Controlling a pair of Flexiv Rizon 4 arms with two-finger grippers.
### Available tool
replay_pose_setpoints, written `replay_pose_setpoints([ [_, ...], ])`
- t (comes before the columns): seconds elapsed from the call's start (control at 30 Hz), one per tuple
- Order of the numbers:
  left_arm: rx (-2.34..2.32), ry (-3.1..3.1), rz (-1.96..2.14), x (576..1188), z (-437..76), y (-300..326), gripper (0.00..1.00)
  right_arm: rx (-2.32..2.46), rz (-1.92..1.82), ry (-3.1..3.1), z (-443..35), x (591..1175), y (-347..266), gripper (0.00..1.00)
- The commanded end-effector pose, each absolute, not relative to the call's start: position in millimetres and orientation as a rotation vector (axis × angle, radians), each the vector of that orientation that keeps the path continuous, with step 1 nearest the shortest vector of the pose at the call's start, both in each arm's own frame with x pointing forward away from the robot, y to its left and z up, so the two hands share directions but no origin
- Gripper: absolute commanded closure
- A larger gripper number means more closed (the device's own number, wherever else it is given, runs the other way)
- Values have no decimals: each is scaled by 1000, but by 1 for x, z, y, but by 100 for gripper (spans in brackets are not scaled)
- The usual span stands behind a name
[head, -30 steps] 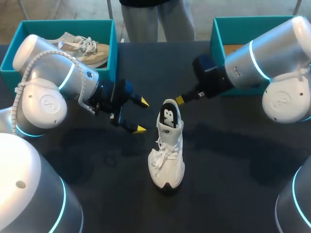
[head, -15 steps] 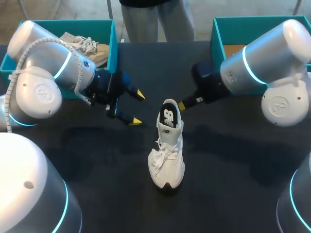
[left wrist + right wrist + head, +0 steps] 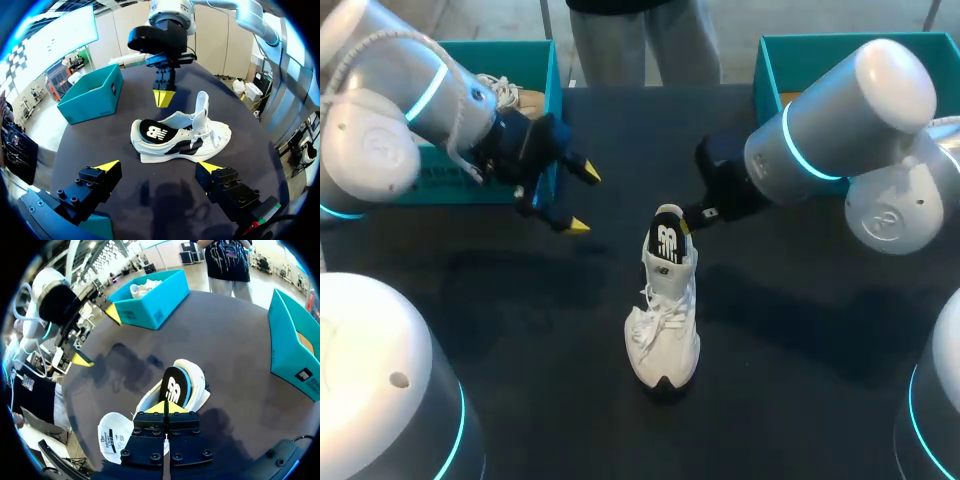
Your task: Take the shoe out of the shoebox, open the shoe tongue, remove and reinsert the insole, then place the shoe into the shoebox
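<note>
Where the shoe sits: the white shoe (image 3: 663,310) is out of both boxes and stands on its sole in the middle of the dark counter (image 3: 800,330), toe at the near end, heel at the far end.
Insole: the black insole (image 3: 667,240) with a white mark shows at the heel opening; it does not lie flat inside but rides up.
Tongue: the tongue (image 3: 201,107) is pulled up and away from the mouth, which gapes wide, and the laces (image 3: 655,325) lie slack over the forefoot.
Right hand: the right hand (image 3: 165,407) has its fingers pressed together with nothing between them, and its tips hang just above the heel.
Left hand: the left hand (image 3: 583,200) has its fingers spread wide and carries nothing; it is well apart from the shoe, to the far left, in front of the left shoebox (image 3: 552,80).
Boxes: the left shoebox holds a beige shoe (image 3: 515,98), and the right shoebox (image 3: 767,65) stands at the far right.
Handling: the shoe looks light, with a soft upper that would cave under a pinch and a firmer, grippy sole. The insole is likely thin and floppy, and the loose laces could snag a finger.
Where to hold: the stiffer heel collar seems best for lifting the shoe. The insole is best taken by its heel edge, with the other hand steadying the sides of the forefoot.
</note>
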State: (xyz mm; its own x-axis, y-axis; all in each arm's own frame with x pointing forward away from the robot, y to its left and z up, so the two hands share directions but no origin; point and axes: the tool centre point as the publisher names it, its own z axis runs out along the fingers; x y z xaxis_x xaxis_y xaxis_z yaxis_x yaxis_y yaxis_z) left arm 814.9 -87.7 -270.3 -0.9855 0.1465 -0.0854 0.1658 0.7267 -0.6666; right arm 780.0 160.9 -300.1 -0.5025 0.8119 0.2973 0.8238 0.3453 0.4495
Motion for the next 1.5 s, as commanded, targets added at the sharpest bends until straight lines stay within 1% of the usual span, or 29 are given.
replay_pose_setpoints([
  [0.03, 285, 2903, -1130, 817, -260, -74, 0, -1587, -860, -2576, -302, 779, 166, 100],
  [0.13, 285, 2903, -1130, 817, -260, -74, 0, -1587, -860, -2576, -302, 779, 166, 100],
  [0.17, 290, 2886, -1111, 816, -245, -62, 0, -1596, -849, -2552, -311, 776, 172, 100],
  [0.47, 277, 2839, -1132, 820, -224, -43, 0, -1647, -807, -2546, -318, 774, 181, 100],
  [0.83, 225, 2801, -1121, 829, -210, -25, 0, -1777, -792, -2541, -326, 769, 185, 100],
  [0.97, 142, 2805, -1116, 838, -208, -19, 0, -1797, -774, -2550, -329, 768, 189, 100],
  [1.5, 142, 2805, -1116, 838, -208, -19, 0, -1965, -670, -2544, -338, 775, 194, 100],
])
